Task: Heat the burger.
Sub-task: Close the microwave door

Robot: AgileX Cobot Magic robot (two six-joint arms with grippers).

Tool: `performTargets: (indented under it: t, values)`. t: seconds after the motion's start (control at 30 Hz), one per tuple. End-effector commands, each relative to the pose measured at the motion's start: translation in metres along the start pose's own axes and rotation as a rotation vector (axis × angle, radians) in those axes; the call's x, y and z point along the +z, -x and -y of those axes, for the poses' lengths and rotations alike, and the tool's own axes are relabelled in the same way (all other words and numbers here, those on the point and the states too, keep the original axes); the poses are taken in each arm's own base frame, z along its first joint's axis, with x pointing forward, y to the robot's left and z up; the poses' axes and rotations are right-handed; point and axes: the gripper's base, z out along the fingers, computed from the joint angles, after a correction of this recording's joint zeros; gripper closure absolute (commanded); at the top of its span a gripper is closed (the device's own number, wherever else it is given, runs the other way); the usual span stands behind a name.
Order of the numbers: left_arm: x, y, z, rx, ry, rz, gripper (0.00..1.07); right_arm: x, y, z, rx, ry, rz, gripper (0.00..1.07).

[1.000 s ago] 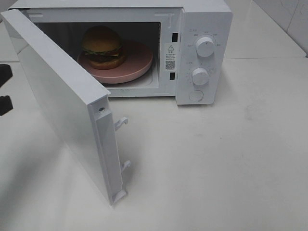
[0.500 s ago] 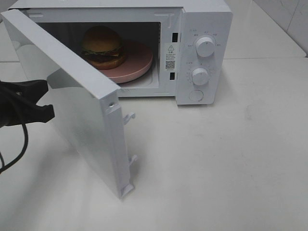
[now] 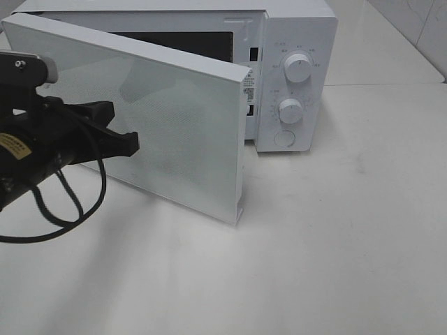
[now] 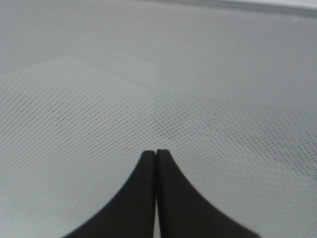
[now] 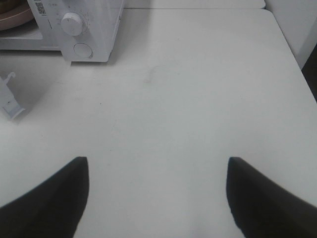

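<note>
- The burger cannot be seen: in the high view the white microwave door (image 3: 181,118) stands across the cavity, part-way shut, and covers what is inside.
- At the upper left corner of the right wrist view, a sliver of a round pinkish plate (image 5: 9,15) shows inside the cavity. It is too cropped to tell whether any of the burger shows above it.
- The boxy white microwave oven (image 3: 293,42) fills the upper middle of the high view. Its control panel has an upper round white knob (image 3: 298,68), a lower round white knob (image 3: 290,110) and a round button (image 3: 284,138) beneath them.
- The door's free edge rests low near the frame's centre, and its dotted window mesh faces the camera.
- The black left hand (image 3: 131,143) comes in from the left edge with its fingers pressed together and nothing between them. Its tip seems to touch the door's mesh, though the wrist view is blurred.
- A looped black cable (image 3: 70,209) hangs below that arm.
- The black right hand (image 5: 157,161) is spread wide and empty above the bare white tabletop (image 3: 335,244), well apart from the microwave.
</note>
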Motion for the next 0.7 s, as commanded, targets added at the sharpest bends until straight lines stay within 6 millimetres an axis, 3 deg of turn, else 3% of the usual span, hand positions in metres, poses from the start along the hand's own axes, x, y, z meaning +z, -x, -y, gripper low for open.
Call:
performTargets:
  t: [0.03, 0.37, 0.7]
  values:
    - [0.008, 0.006, 0.012, -0.002, 0.035, 0.003, 1.07, -0.003, -0.003, 0.000, -0.003, -0.002, 0.023, 0.34]
    - [0.037, 0.014, 0.043, -0.005, 0.068, -0.031, 1.07, -0.003, -0.003, 0.000, -0.015, -0.002, 0.024, 0.34]
    - [0.063, 0.023, 0.057, -0.015, 0.104, -0.043, 1.07, -0.003, -0.003, 0.000, -0.013, -0.002, 0.024, 0.34]
